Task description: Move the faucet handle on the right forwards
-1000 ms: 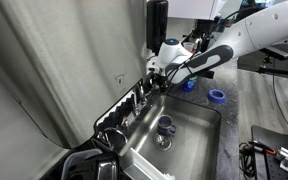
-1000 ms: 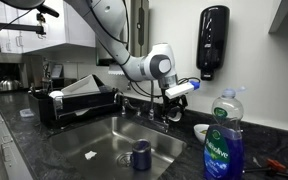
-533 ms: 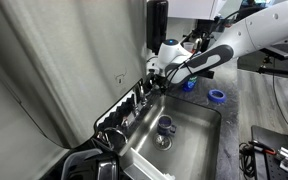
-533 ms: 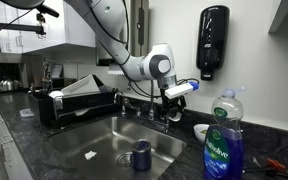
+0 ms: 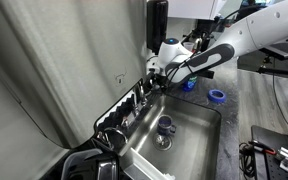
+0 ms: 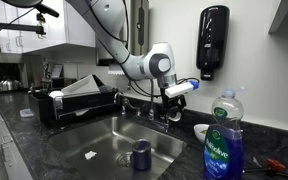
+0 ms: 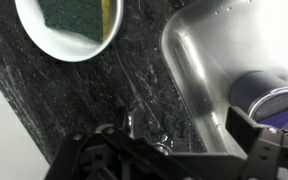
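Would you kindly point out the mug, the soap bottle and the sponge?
mug (image 6: 141, 156): in an exterior view, side wall.
soap bottle (image 6: 224, 150): in an exterior view, label.
sponge (image 7: 74, 18): wrist view, green face.

A mug (image 6: 140, 154) stands in the sink (image 6: 102, 138), faucet handle (image 7: 129, 123) behind, dish rack (image 6: 79, 103) left, bottle (image 6: 223, 140) near right.

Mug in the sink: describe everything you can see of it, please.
The mug is dark blue, looks like glazed ceramic, and has a handle on one side. It stands upright, mouth up, on the floor of the steel sink, beside the drain. Only the sink floor touches it; the gripper is up at the sink's back edge, well clear. Contents cannot be told.
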Controlling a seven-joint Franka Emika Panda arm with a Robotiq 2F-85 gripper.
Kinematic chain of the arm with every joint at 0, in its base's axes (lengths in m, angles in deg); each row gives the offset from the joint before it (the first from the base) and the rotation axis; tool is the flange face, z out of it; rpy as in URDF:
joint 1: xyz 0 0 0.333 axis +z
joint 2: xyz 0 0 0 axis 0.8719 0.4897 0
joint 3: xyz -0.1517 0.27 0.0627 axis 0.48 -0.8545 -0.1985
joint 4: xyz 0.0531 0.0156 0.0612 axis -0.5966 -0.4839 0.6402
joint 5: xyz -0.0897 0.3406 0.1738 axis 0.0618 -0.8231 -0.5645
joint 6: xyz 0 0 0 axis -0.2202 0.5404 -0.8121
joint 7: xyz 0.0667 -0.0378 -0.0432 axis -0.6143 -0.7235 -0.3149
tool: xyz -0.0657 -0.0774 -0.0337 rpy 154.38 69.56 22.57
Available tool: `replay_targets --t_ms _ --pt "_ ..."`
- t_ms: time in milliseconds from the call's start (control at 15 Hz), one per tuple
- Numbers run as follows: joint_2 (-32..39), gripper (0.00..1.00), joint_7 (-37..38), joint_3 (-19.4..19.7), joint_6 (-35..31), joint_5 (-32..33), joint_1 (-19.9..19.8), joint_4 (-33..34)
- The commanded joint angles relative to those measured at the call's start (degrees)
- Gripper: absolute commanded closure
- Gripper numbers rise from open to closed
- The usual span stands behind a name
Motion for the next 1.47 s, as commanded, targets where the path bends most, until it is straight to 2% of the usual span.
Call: replay_targets --t_ms 0,1400 --pt "-3.65 0.00 -2.45 -1.22 2.12 -1.10 -1.14 -4.59" --pt "-8.52 0.00 -2.48 -1.58 4.39 -0.71 0.91 -11.58"
